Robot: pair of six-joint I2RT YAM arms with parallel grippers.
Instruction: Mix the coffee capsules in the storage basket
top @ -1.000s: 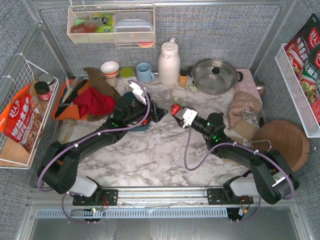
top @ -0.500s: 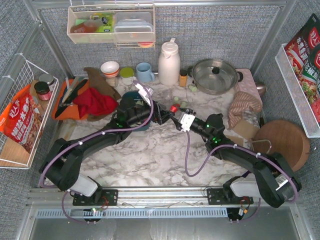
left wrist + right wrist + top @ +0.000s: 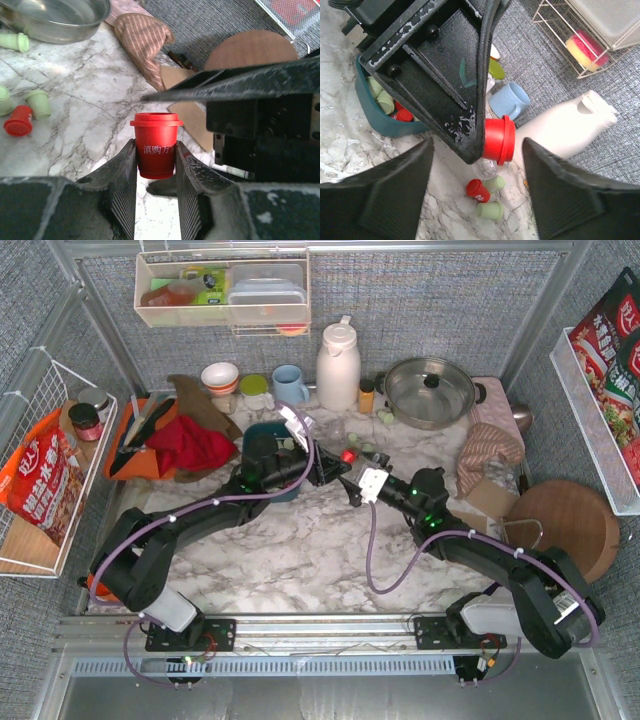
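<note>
Left wrist view: the left gripper (image 3: 155,155) pinches a red capsule (image 3: 156,135) by its body. The jaws are narrowed onto it, and it stands upright with its rim clear above the fingers.
Right gripper: the right gripper (image 3: 477,150) has its jaws wide, straddling the left gripper's tip and apparently touching nothing.
Basket: the teal basket (image 3: 385,127) sits on the marble table (image 3: 75,80), just left of where the two grippers meet. Green and red capsules (image 3: 387,100) lie inside it.
Step in hand: this looks like a hand-over, with the red capsule now in the left gripper and bound for the basket.
Doing it well: the right arm should back straight out before the left swings, so that no finger clips the rim. The left should then carry the capsule level and let go low over the basket, among the green ones.
The left wrist shows best: how the grip sits on the capsule.
Only the right wrist shows: what the basket holds.
Top view: it gives the layout, but the capsule is a mere red speck there.
</note>
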